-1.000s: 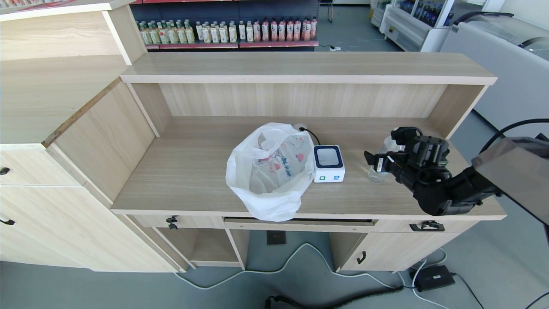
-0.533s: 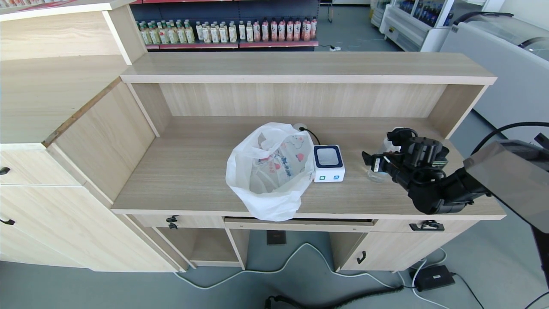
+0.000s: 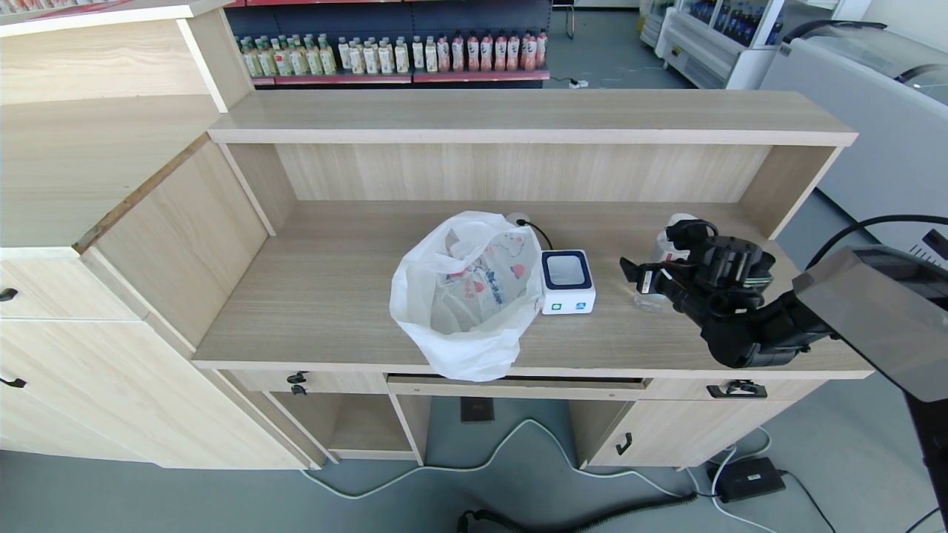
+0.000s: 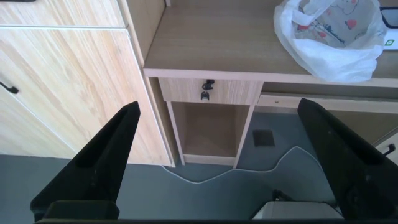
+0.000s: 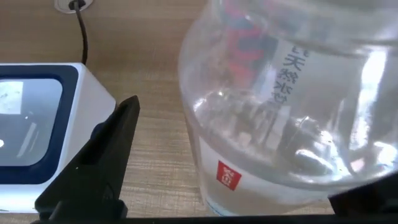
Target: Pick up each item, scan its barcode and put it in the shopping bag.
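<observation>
Head view first: your right gripper (image 3: 659,252) sits low over the right part of the counter (image 3: 333,296). Its jaws are spread wide, one on each side of the clear bottle (image 3: 646,297). The bottle stands upright just to the right of the scanner (image 3: 568,281). The white shopping bag (image 3: 466,296) sits slumped open on the scanner's other side, touching it or very nearly, with a printed packet showing inside.

Left wrist view: your left gripper (image 4: 217,168) is wide open with nothing in it. It hangs in front of the counter's left end, looking down at the floor and a drawer with a key in it (image 4: 208,92). You can see the shopping bag (image 4: 329,31) up on the counter edge, well apart from this gripper.

Right wrist view: the bottle (image 5: 280,112) is right up close between the fingers (image 5: 93,174). There's a strip of bare wood between that finger and the bottle's wall, so it's not clamped. The scanner (image 5: 37,124) is just beyond that finger, its cable (image 5: 81,31) running off behind it.
</observation>
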